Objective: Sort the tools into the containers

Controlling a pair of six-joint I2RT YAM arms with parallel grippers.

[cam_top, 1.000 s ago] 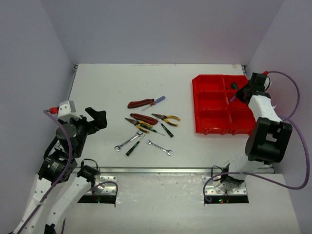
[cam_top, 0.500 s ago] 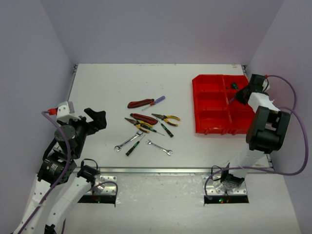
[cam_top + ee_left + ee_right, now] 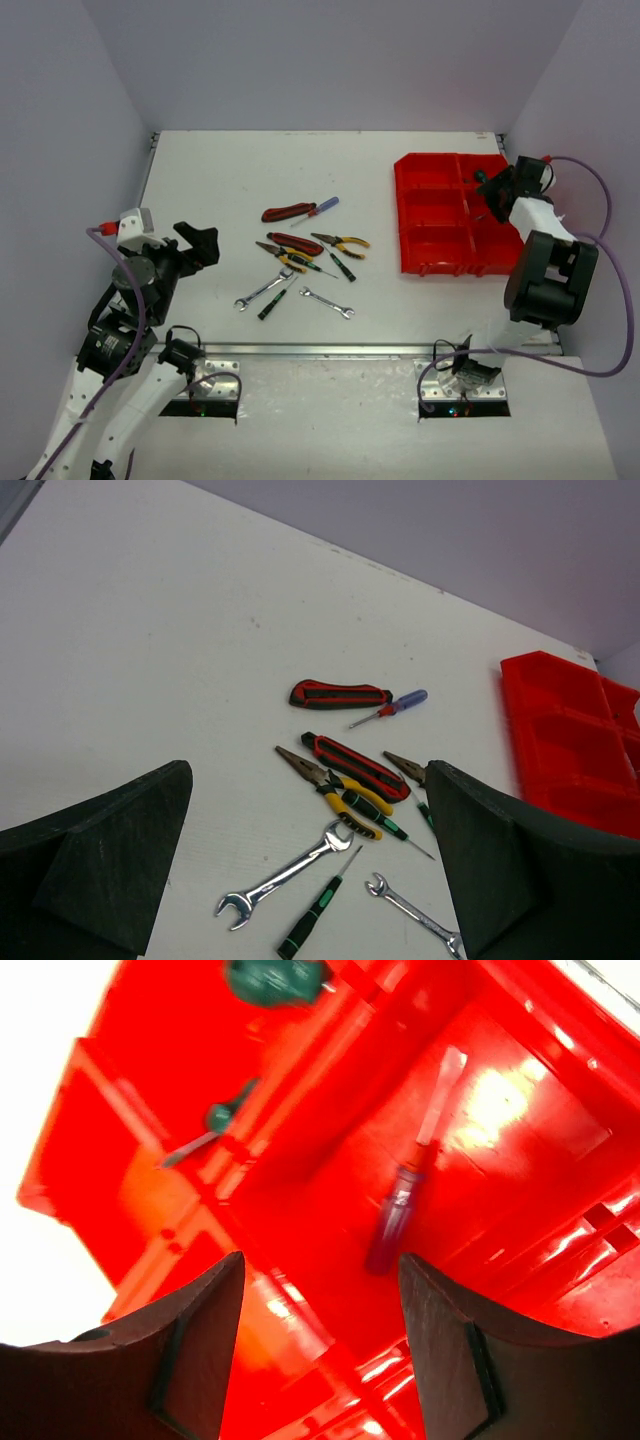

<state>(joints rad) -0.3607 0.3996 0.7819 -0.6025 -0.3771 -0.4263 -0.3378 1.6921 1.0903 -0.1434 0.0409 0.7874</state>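
Over the last second the right arm has drawn its elbow in towards the tray, and the right gripper has gone from clamped shut to jaws apart, letting go of a thin screwdriver

The table carries the red tray at its far right. The left arm is folded back at the near left, well apart from the work, and the left gripper stands wide open and empty, looking across at the loose tools. The right arm reaches up over the tray's right-hand side, wrist turned down, with its fingers spread above one compartment.

The released screwdriver lies flat on that compartment's floor, touching neither finger. Two green-handled tools sit in neighbouring compartments.

On the table's middle wait the red-black utility knives, the yellow-black pliers, two wrenches and several more screwdrivers.

The drop-off looks finished. The next move likely calls for lifting clear of the tray walls and reaching left to the cluster
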